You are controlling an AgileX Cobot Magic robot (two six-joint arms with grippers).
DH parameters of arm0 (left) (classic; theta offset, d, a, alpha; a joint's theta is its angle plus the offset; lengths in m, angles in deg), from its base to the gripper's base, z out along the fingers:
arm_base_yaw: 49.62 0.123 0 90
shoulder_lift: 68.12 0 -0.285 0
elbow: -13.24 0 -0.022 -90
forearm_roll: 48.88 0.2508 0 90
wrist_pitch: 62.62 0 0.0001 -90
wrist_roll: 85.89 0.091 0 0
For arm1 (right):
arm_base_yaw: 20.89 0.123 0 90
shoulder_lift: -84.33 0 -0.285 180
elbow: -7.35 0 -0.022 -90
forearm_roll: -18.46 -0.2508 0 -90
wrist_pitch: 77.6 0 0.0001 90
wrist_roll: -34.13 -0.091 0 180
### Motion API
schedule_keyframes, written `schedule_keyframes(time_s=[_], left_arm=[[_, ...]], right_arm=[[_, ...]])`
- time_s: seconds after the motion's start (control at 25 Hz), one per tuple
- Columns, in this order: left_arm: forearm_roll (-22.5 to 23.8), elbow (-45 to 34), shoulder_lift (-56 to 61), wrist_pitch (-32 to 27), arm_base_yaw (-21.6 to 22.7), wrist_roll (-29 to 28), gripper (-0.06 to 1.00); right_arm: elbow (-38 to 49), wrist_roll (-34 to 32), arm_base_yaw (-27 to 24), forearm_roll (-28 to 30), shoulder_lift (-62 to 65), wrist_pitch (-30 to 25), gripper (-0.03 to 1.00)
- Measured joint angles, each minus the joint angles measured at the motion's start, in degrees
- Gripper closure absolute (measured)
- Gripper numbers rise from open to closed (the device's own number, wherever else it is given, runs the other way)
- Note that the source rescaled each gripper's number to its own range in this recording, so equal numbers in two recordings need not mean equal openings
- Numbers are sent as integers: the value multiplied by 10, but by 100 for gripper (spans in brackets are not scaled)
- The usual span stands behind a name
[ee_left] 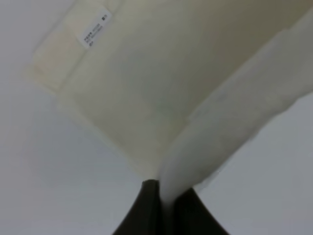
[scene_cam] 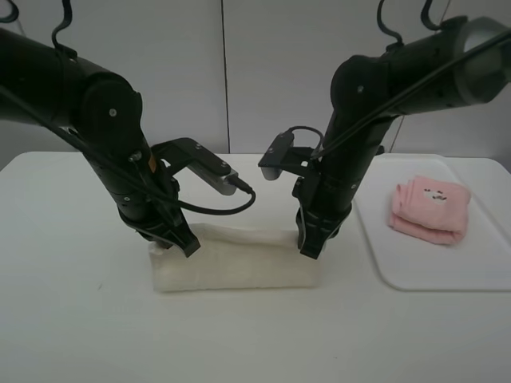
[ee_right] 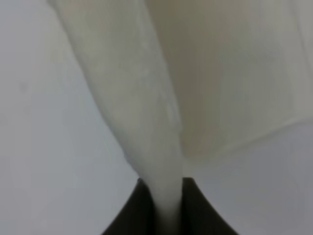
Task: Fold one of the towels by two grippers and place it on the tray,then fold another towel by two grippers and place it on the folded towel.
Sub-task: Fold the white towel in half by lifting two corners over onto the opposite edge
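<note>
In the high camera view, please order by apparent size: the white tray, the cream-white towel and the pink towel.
1. the white tray: largest, though the picture edge cuts it off.
2. the cream-white towel: middle.
3. the pink towel: smallest, folded on the tray.

Bright, even light; soft shadows; both wrist views blurred.

Looks like a robotics lab or test rig to me, not anyone's home: two chunky black robot arms, left arm [scene_cam: 104, 136] and right arm [scene_cam: 371, 104], lean over a plain white surface [scene_cam: 72, 335], with loose cables [scene_cam: 227, 209] looping off them. Behind the surface it's just bare pale wall panels [scene_cam: 271, 72], and at the surface's right end sits a plain white tray [scene_cam: 423, 267], all very staged.
</note>
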Motion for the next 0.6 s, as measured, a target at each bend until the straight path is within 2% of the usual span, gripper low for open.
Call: schedule_keyframes(time_s=[0.36, 0.52, 0.6], left_arm=[[66, 0, -1, 19, 0, -60, 94], [74, 0, -1, 34, 0, -63, 94], [74, 0, -1, 39, 0, -63, 90]], right_arm=[[-5, 1, 0, 11, -30, 60, 97], [-5, 1, 0, 13, -30, 87, 97], [-5, 1, 0, 13, -30, 91, 97]])
